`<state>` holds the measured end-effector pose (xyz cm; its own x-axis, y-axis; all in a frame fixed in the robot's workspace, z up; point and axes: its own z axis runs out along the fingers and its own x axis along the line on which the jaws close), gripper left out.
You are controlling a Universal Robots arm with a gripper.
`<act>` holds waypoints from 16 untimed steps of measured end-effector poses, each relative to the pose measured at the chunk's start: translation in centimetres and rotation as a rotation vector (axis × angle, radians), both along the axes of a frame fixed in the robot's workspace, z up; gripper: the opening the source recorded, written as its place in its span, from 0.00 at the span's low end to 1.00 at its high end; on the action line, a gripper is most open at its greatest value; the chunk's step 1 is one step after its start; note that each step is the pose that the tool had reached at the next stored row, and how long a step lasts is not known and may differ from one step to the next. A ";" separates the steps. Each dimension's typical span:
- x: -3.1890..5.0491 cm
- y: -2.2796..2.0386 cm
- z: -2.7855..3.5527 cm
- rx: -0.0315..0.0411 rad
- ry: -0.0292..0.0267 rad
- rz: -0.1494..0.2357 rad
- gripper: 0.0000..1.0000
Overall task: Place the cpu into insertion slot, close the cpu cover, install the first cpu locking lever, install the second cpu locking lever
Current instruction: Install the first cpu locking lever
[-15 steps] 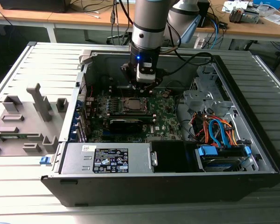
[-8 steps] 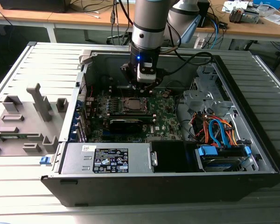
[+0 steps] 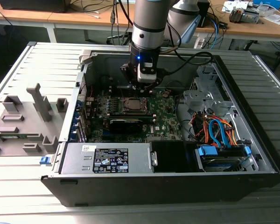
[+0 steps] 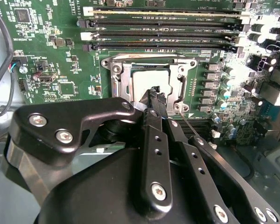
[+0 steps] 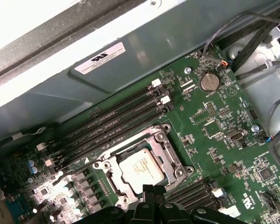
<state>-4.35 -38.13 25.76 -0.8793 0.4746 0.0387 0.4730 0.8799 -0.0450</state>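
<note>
directly over the socket, the single arm's end effector (image 4: 155,94) hangs inside the open computer case (image 3: 177,186), which rests on the grey slatted bench (image 3: 18,196). its two fingers are drawn together to a narrow tip and hold nothing. the cpu (image 4: 148,80) lies flat in the insertion slot on the green motherboard (image 4: 60,60), its pale metal top facing up. the cpu cover (image 4: 179,74) looks to be folded down around it, framing the chip through its square opening.

in the second wrist view the fingertips overlap the chip's corner on the side away from the memory slots (image 4: 163,32), so the chip lies just below and slightly ahead of the tip. whether the tip is touching metal or hovering above it cannot be told. the chip is square, so it offers no long axis. the socket frame sits with its edges parallel to the memory slots.

a thin metal rod (image 4: 189,126), likely one of the locking levers, runs slantwise just beside the fingers at the socket's edge. from how things lie, the chip appears placed and the cover lowered, with the work now at the levers. in the exterior view the arm stands upright over the board, toward the far wall of the case.
</note>
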 end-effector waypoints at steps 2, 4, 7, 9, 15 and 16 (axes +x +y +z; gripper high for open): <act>0.00 0.00 0.00 0.0001 0.0000 0.003 0.11; 0.00 0.00 0.00 0.0001 0.0000 0.006 0.11; 0.00 0.00 0.00 0.0000 0.0000 0.013 0.11; 0.00 0.00 0.00 0.0000 0.0000 0.017 0.11; 0.00 0.00 0.00 0.0000 0.0000 0.031 0.11; 0.00 0.00 0.00 0.0000 0.0000 0.033 0.11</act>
